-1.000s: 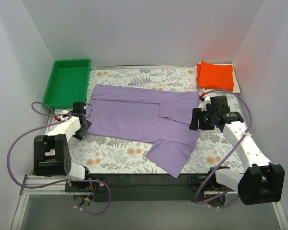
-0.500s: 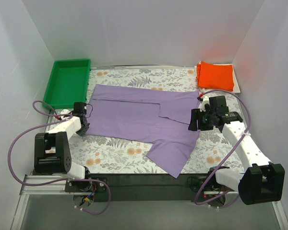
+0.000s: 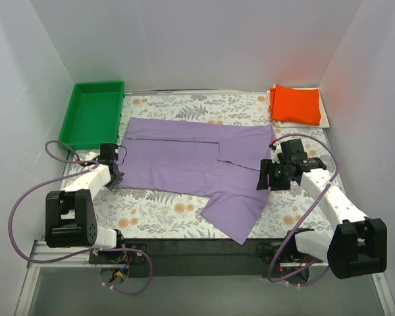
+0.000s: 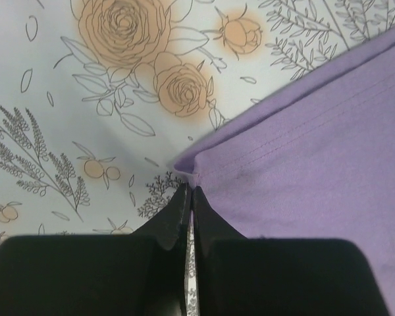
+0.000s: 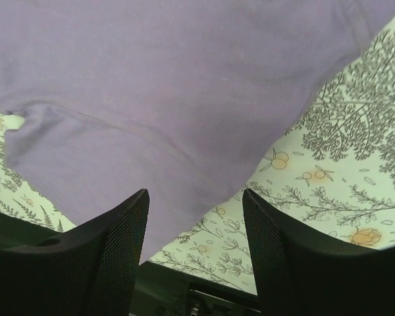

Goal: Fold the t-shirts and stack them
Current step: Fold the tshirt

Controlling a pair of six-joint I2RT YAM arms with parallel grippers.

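Floral-print table cover (image 3: 159, 212) carries a spread lavender cloth t-shirt (image 3: 184, 161); my left gripper (image 4: 189, 191) pinches its corner, my right gripper (image 5: 194, 197) hangs spread above it.

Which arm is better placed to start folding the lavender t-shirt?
Left, probably. The left end effector is shut on a corner of the lavender t-shirt, ready to lift it. The right end effector hangs open above the cloth, gripping nothing.
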